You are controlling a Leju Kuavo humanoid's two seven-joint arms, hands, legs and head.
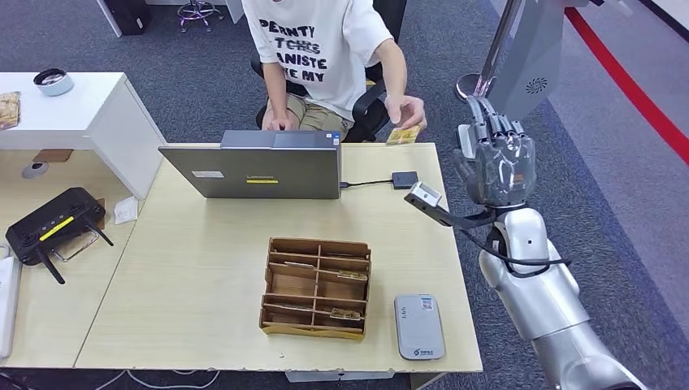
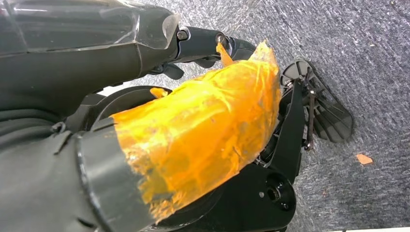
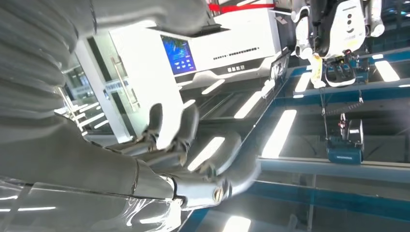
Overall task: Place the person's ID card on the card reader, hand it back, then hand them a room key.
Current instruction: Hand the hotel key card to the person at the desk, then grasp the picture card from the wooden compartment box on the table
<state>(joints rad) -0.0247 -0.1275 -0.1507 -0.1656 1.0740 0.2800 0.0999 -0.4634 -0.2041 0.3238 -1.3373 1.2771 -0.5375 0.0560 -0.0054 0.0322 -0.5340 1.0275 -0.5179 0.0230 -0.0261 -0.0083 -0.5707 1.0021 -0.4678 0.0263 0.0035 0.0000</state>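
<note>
The ID card (image 1: 404, 134) sits in the person's hand (image 1: 406, 114), held out over the far edge of the desk (image 1: 195, 276), just past the corner nearest your right arm. It looks yellowish and lies roughly flat, its long side running across the desk edge, though it is too small to read. From your right robot hand (image 1: 497, 162) the card lies to the left and a little farther from the robot, near but not touching. The right robot hand is raised off the right side of the desk, fingers pointing up and away. In the head view they stand together rather than fanned. In the right wrist view the fingers (image 3: 169, 128) curve loosely with nothing between them. So you hold nothing, and the hand is loosely spread, not pressed closed.

Your left robot hand (image 2: 193, 140) hangs low over the carpet, wrapped in orange tape; I cannot tell how its fingers lie. The right arm is plainly the nearer one for the card.

Once you have it, the card reader (image 1: 419, 327) lies on the near right of the desk, beside the wooden organiser (image 1: 315, 286).
</note>
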